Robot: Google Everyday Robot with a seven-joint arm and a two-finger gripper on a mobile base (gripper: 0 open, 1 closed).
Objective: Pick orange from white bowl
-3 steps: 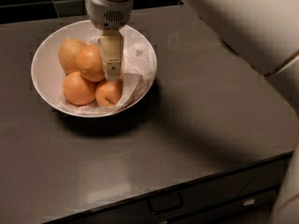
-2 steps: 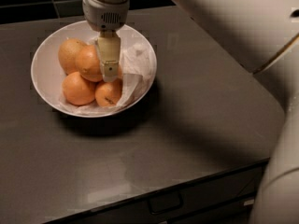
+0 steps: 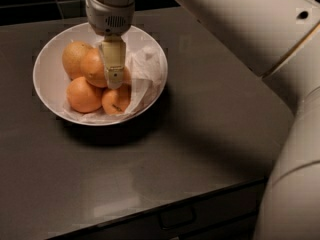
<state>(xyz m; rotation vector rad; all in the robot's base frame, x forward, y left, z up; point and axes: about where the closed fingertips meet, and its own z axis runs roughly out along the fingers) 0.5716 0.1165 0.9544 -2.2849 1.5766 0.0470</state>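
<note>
Shifted slightly left since a second ago, the gripper (image 3: 114,80) hangs over the white bowl (image 3: 47,79). Its tip overlaps the right side of the orange (image 3: 92,68), which lies mid-bowl on crumpled paper (image 3: 147,66). Whether it is open or holding anything cannot be told.

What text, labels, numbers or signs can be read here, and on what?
None can be read.
The small orange at the front of the white bowl bears a dark mark, too small to tell whether it is print.
The gripper, low inside the bowl, shows no lettering.
</note>
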